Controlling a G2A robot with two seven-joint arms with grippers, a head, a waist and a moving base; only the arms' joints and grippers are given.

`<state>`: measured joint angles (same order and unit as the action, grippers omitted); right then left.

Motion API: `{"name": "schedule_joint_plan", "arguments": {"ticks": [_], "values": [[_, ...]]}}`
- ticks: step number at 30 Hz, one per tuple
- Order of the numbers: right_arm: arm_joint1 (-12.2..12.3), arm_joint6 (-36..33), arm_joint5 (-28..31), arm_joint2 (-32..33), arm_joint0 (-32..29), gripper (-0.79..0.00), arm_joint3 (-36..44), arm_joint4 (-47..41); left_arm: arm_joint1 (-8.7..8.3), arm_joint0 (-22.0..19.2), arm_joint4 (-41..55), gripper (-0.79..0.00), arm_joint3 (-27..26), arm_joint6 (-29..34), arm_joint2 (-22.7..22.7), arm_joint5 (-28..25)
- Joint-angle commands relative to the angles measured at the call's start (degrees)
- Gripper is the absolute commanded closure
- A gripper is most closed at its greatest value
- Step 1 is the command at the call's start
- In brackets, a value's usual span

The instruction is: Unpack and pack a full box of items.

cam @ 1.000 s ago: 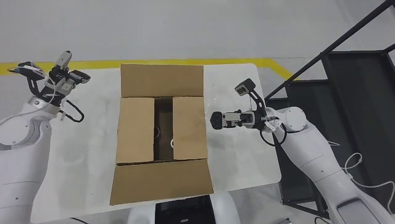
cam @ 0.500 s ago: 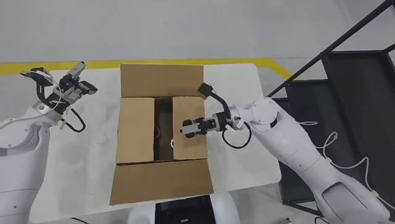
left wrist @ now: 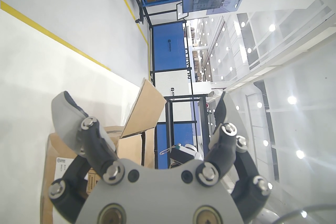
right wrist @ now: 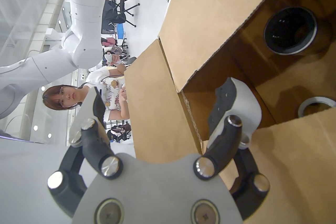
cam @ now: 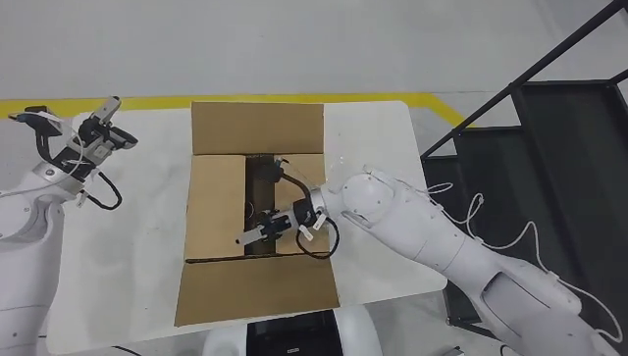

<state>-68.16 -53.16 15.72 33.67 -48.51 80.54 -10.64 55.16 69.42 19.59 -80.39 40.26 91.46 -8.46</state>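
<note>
A brown cardboard box [cam: 218,209] stands on the white table [cam: 137,248]. Its far and near flaps are folded out flat, and the two inner flaps leave a dark gap in the middle. My right gripper [cam: 255,233] is over that gap, open [right wrist: 162,104]. One finger [right wrist: 233,101] is inside the box and the edge of an inner flap [right wrist: 155,104] lies between the fingers. Inside the box stand a black cylinder with a silver rim [right wrist: 290,30] and a second silver rim [right wrist: 316,105]. My left gripper [cam: 98,138] is open [left wrist: 144,109] over the table's far left corner, away from the box [left wrist: 131,141].
A black metal stair frame [cam: 559,150] stands just past the table's right edge. Bare table lies on both sides of the box. A yellow floor line [cam: 147,102] runs behind the table.
My right arm has swung from the table right of the box across the right inner flap into the middle gap. The left gripper has shifted a little at the far left corner.
</note>
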Motion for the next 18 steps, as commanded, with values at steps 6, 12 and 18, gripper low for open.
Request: {"name": "schedule_joint_plan", "arguments": {"ticks": [6,12,18], "values": [[-3.0,3.9,1.0,-2.8,0.8,-0.785,-2.0,-3.7,-0.34,1.2,-1.0,-0.785,-2.1,-0.8,2.6,0.3],[-5.5,8.1,6.4,-2.5,2.4,-0.785,-3.7,-10.5,-0.47,3.1,-0.2,-0.785,-4.0,-3.2,5.2,0.8],[-9.4,12.0,12.1,-5.2,5.2,-0.785,-6.9,-13.1,-0.37,4.1,1.1,-0.785,-6.0,-5.8,6.9,0.6]]}}
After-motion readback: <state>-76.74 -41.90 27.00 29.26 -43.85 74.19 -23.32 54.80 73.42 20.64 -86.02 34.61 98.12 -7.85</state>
